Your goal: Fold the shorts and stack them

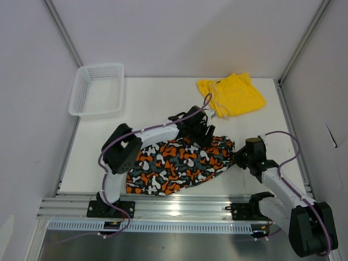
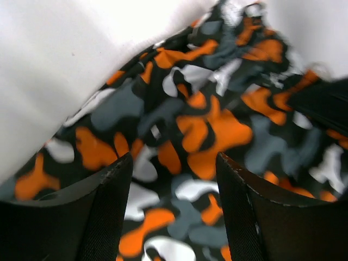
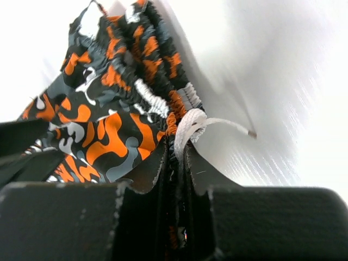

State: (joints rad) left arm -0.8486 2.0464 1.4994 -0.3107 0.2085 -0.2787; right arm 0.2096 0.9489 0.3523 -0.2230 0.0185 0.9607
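**Right grip on the waistband, left jaws apart**

The patterned shorts lie spread along the tabletop's near edge. The right gripper is pinched closed on their waistband, beside the white drawstring. The left gripper hangs over their far edge, jaws apart and holding nothing. The yellow shorts lie crumpled near the far right corner. A basket sits at the far left corner.

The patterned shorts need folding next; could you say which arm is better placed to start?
Probably the right: the right gripper is shut on the patterned shorts at the waistband. The left gripper hangs open over them.
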